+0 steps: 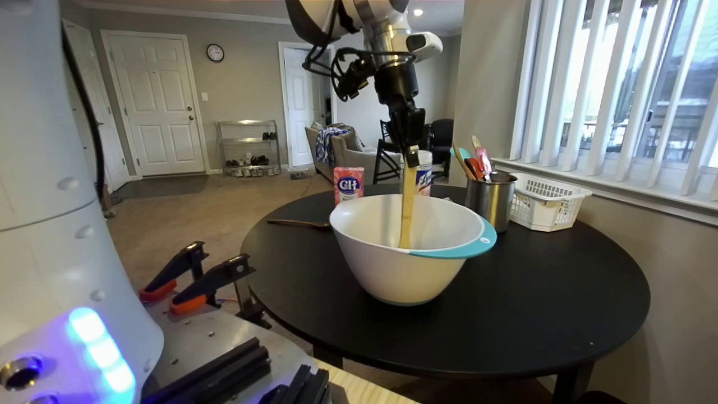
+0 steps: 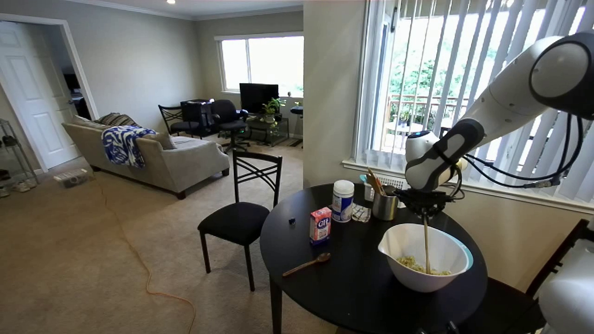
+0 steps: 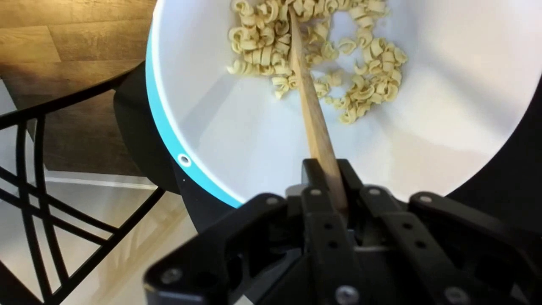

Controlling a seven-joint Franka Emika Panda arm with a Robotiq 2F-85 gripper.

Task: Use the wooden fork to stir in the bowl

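Downward from jaws pinching it, wooden utensil (image 3: 313, 114), tip among pasta (image 3: 259, 55) in bowl (image 3: 254, 135)

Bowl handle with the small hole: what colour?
The bowl handle is turquoise; the wrist view shows it best.

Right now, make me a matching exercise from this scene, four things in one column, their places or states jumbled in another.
Column one:
1. light wooden utensil
2. curled pasta
3. dark wooden spoon
4. metal canister

Column two:
A. lying on the black table
B. containing several utensils
C. loose inside the white bowl
D. held by the gripper

Pairs: 1-D; 2-C; 3-A; 4-B
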